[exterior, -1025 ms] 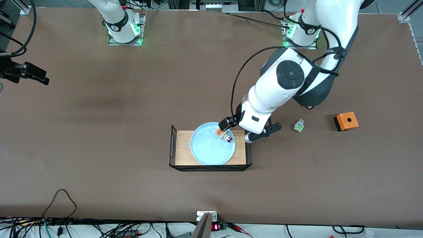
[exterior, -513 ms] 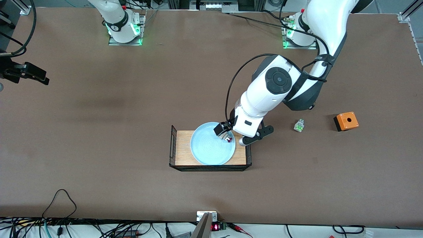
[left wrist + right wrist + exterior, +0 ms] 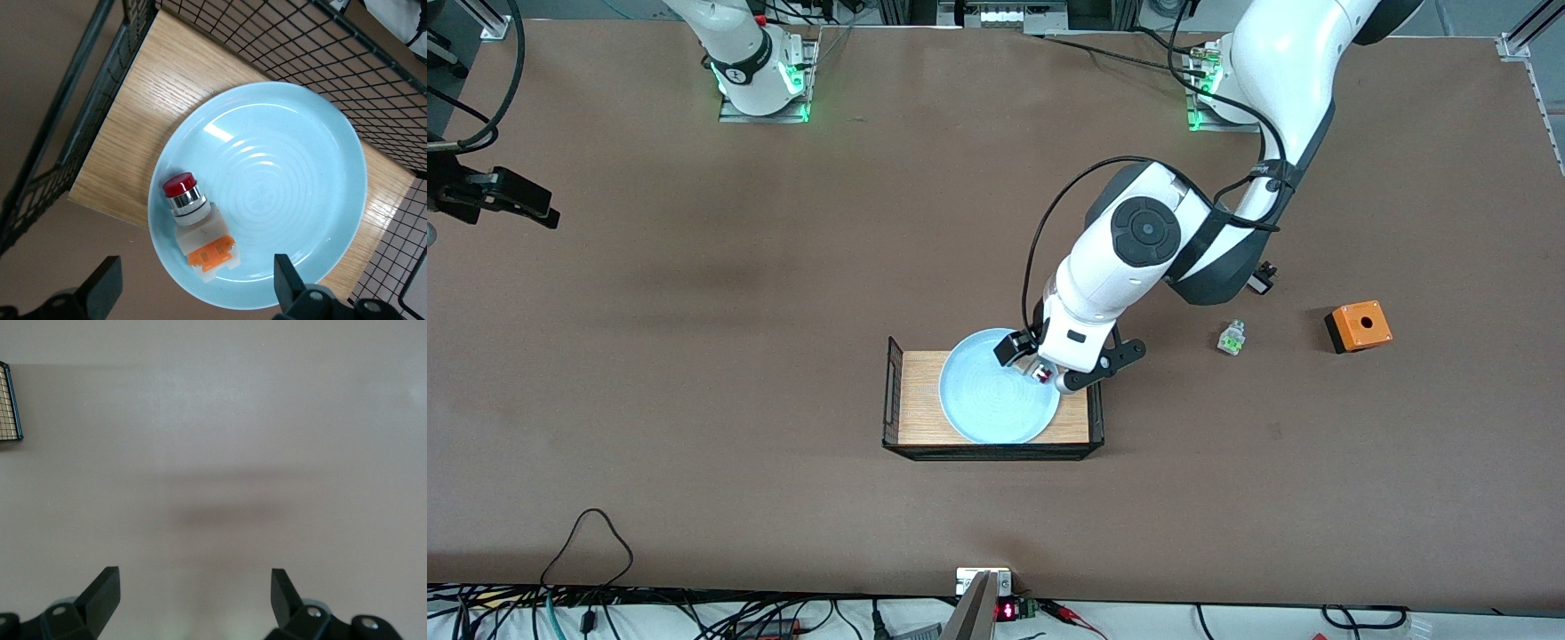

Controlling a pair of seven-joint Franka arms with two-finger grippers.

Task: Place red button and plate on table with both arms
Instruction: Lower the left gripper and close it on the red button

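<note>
Left pincer [image 3: 193, 293] hangs wide over the red button [image 3: 197, 223] (on the plate [image 3: 287, 173]); it should straddle the button squarely before closing. Right pincer [image 3: 193, 600] waits wide over the worktop [image 3: 694, 356].

We're seeing a glossy plate [image 3: 280, 193] on a wood-grain tray [image 3: 133, 127] with black wire mesh, on a matte table [image 3: 694, 356].

Bright, even light; soft shadows.

The plate [image 3: 996, 400] lay in the tray [image 3: 911, 400] on the table [image 3: 694, 356]. The red button [image 3: 197, 223] lay on the plate, directly beneath the left gripper [image 3: 197, 293], whose fingers stood apart. The right gripper [image 3: 193, 600] waited above bare table.
</note>
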